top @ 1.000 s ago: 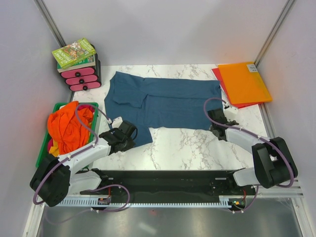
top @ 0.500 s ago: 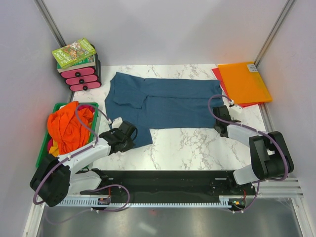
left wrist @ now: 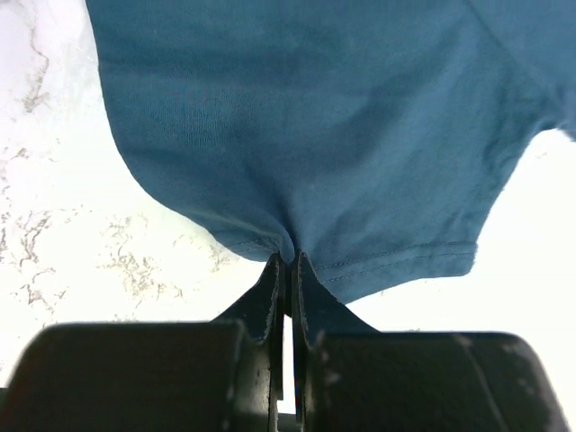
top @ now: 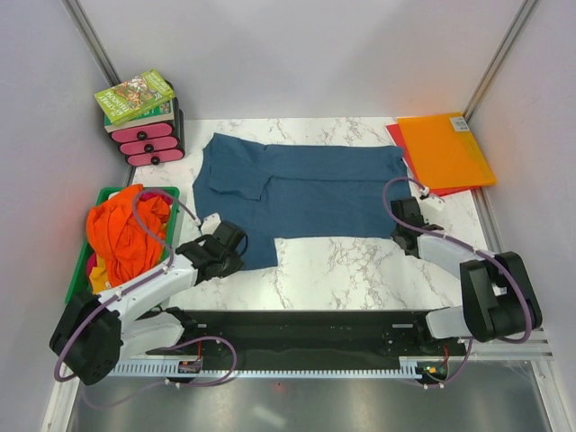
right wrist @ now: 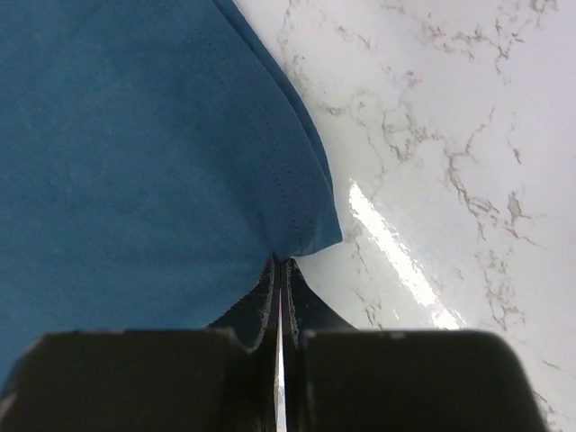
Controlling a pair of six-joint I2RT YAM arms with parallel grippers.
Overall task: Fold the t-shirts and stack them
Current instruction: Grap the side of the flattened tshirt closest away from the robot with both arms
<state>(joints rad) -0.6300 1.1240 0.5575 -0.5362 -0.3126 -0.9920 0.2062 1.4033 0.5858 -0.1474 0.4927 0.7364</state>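
**A:** Where's the blue t-shirt [top: 297, 184]?

**B:** Spread flat across the far middle of the marble table [top: 360, 261], collar end to the left, bottom hem to the right, just beside the orange folder [top: 443, 148] that lies on a red folder [top: 397, 135].

**A:** And the left fingers [left wrist: 270, 297]?

**B:** Clenched on the shirt's near-left flap. The wrist view shows the stitched edge bunched into a small pucker right where the two tips meet.

**A:** The right fingers [right wrist: 301, 310]?

**B:** Also pressed together, grasping the near-right corner of the hem (the double row of stitching runs straight down into the pinch). Bare marble shows just right of that corner.

**A:** So both arms are on the same shirt?

**B:** Yes, one at each near corner, both low over the table.

**A:** The other shirts?

**B:** The orange t-shirts [top: 126, 234] sit heaped in the green bin [top: 76, 283] at the left edge, apart from the blue one. Behind the bin, books [top: 135, 96] rest on a pink drawer unit [top: 148, 144].
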